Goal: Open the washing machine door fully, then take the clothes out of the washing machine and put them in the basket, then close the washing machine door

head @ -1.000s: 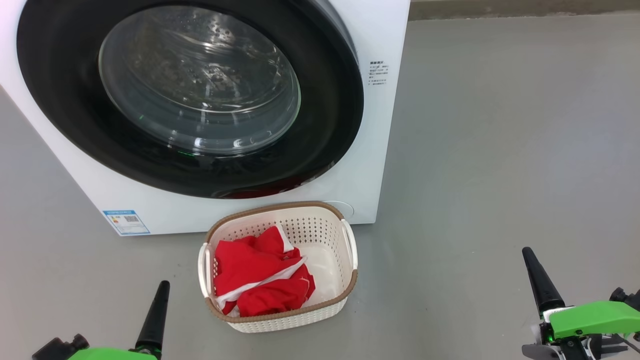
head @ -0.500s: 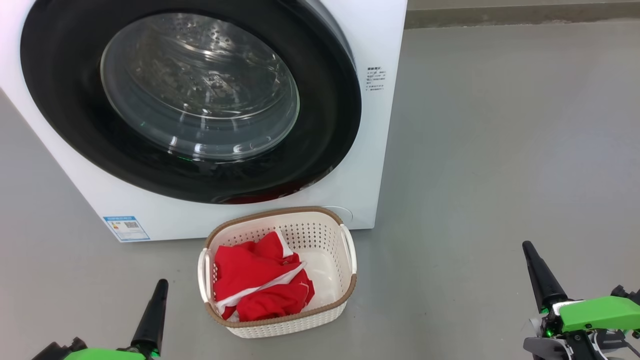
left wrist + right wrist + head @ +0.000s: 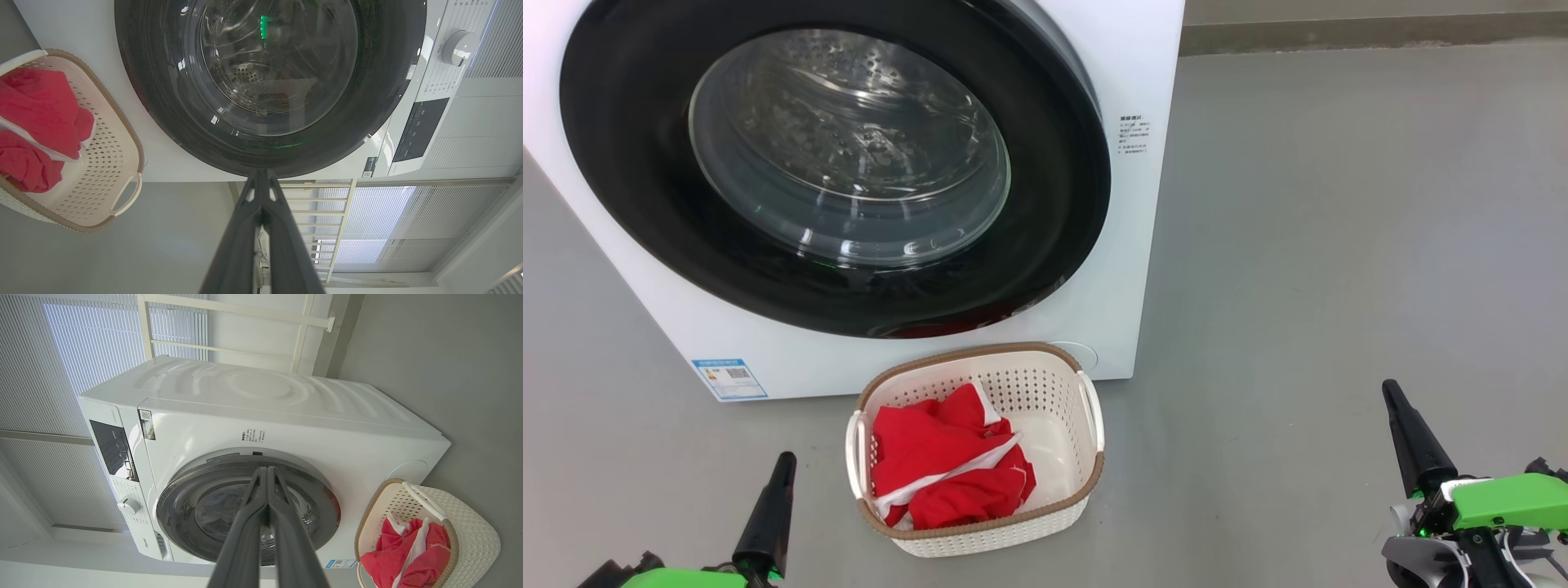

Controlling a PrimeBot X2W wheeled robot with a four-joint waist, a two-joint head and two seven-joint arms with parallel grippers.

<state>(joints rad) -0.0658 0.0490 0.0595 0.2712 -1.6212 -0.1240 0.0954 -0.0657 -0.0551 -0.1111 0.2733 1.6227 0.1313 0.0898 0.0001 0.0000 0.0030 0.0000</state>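
The white washing machine [image 3: 1127, 245] [image 3: 286, 416] stands at the upper left, its round black-ringed door [image 3: 1045, 163] [image 3: 163, 102] [image 3: 318, 498] closed flat against the front. In front of it sits the cream basket [image 3: 1062, 384] [image 3: 118, 147] [image 3: 474, 535] with the red clothes [image 3: 939, 465] [image 3: 36, 118] [image 3: 400, 559] lying inside. My left gripper [image 3: 783, 465] [image 3: 261, 173] is shut and empty at the lower left, left of the basket. My right gripper [image 3: 1390, 392] [image 3: 266, 469] is shut and empty at the lower right, well clear of the basket.
Grey floor [image 3: 1339, 245] spreads to the right of the machine up to a wall skirting [image 3: 1339, 33]. A blue label [image 3: 729, 377] marks the machine's lower left front. White blinds [image 3: 449, 228] and a control dial [image 3: 459, 47] show in the wrist views.
The head view has shifted a little, so machine and basket sit slightly lower in it. Both grippers stay shut low in the view; the clothes lie unmoved in the basket.
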